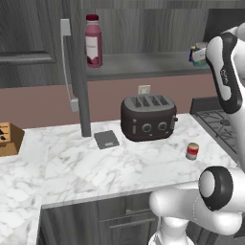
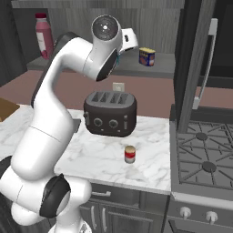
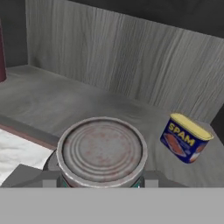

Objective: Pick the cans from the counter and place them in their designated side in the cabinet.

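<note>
Right under my camera: teal can [image 3: 101, 153], round, its ribbed grey lid scuffed with rust. My gripper [image 3: 101, 181] is clamped on it, a dark finger pressed to each side. I hold it just above the grey shelf [image 3: 65, 103] of the cabinet [image 1: 28, 43], dark wood-grain, pale grained back wall behind. Blue rectangular tin [image 3: 185, 137], yellow top, sits on the shelf to one side, near but apart. Tall dark-red bottle [image 1: 93, 40] stands at the shelf's far left end. Below, counter [image 1: 119, 165]: white marble, grey veins. Red can [image 1: 192, 151], white band, stands upright there, in front of the dark four-slot toaster [image 1: 147, 117]. Door's long silver bar handle [image 1: 67, 67] hangs vertical.
</note>
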{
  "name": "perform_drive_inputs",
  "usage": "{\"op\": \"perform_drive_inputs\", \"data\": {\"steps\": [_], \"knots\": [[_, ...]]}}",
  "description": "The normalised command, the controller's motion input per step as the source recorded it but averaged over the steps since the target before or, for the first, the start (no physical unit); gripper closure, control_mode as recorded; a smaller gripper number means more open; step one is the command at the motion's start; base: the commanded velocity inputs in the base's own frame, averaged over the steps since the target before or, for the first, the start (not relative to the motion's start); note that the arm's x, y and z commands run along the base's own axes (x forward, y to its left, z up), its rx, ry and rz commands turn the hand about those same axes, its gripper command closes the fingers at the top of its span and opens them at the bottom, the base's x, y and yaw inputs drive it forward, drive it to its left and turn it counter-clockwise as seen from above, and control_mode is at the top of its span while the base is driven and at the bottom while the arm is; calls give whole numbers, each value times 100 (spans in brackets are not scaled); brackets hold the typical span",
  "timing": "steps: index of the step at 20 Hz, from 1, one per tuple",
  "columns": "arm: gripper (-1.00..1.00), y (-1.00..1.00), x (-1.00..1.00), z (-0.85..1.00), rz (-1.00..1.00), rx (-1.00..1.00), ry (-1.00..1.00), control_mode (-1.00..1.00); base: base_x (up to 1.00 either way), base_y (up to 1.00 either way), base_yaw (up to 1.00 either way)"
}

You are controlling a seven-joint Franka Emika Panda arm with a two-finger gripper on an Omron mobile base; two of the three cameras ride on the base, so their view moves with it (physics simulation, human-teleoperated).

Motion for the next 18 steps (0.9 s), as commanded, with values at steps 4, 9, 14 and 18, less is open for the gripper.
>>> {"op": "perform_drive_inputs", "data": {"steps": [4,9,14,18], "knots": [[100,-2,24,0,0,3,3,-100,0,0,0],[100,-3,22,0,0,4,5,-100,0,0,0],[100,-4,18,0,0,5,4,-100,0,0,0],[100,-5,9,0,0,3,1,-100,0,0,0]]}}
